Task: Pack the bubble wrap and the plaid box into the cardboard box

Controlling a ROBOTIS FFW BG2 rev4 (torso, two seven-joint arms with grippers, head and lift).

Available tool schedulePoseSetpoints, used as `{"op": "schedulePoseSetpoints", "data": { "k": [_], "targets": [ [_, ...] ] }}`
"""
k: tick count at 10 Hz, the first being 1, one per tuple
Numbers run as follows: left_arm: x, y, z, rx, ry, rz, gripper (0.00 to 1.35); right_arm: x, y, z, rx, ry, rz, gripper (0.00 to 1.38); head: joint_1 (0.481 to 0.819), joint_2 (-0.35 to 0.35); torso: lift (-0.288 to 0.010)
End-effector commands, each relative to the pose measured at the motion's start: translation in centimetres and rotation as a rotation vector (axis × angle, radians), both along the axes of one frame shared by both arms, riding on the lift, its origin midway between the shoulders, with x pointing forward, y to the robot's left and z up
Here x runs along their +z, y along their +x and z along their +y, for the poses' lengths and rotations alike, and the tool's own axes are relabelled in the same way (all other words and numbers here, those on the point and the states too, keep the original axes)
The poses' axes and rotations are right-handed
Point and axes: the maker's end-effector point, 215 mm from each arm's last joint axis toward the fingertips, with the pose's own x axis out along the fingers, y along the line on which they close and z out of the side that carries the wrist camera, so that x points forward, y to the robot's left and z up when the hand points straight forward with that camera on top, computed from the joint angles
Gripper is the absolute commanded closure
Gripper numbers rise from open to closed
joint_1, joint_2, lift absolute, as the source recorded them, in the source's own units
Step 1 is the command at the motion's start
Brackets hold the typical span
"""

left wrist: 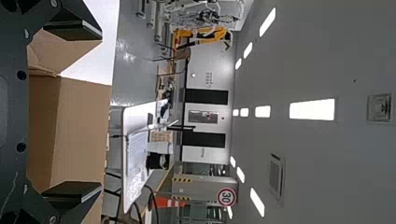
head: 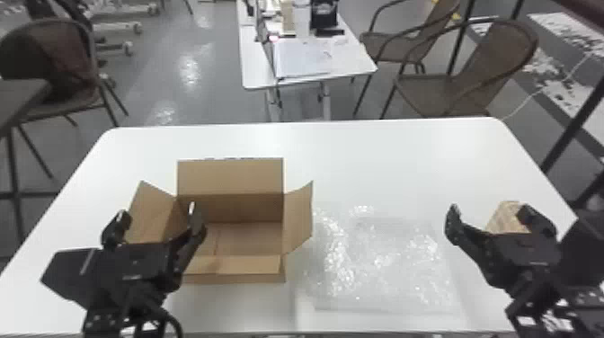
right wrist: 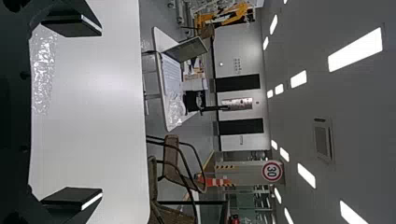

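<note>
1. White desk point(head: 382, 157): bubble wrap point(head: 382, 260) lies right of the cardboard box point(head: 230, 177), the plaid box point(head: 503, 218) farther right.
2. Left end effector point(head: 157, 212) and right end effector point(head: 490, 210) gape empty.
3. Limp wrap could snag on the right flap point(head: 299, 218).

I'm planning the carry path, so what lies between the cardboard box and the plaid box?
The bubble wrap, spread on the table, as the head view shows; one finger of the right gripper also shows there, nearer the plaid box.
</note>
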Motion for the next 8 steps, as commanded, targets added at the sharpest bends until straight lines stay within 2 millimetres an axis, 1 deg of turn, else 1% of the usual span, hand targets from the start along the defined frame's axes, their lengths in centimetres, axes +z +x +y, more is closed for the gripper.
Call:
{"op": "schedulePoseSetpoints", "data": {
  "k": [1, 6, 7, 8],
  "targets": [
    [0.0, 0.0, 0.0, 0.002, -0.002, 0.0, 0.16, 0.0, 0.0, 0.0, 0.0, 0.0, 0.0, 0.09, 0.695, 0.068, -0.119],
    [0.3, -0.1, 0.4, 0.006, -0.007, -0.011, 0.16, 0.0, 0.0, -0.1, -0.001, 0.001, 0.0, 0.09, 0.695, 0.069, -0.119],
    [0.0, -0.1, 2.3, 0.035, -0.032, -0.007, 0.16, 0.0, 0.0, 0.0, 0.0, 0.003, 0.0, 0.09, 0.695, 0.069, -0.119],
    [-0.7, -0.1, 4.9, 0.058, -0.107, -0.005, 0.16, 0.0, 0.0, 0.0, 0.001, 0.005, 0.0, 0.09, 0.695, 0.076, -0.119]
  ]
}}
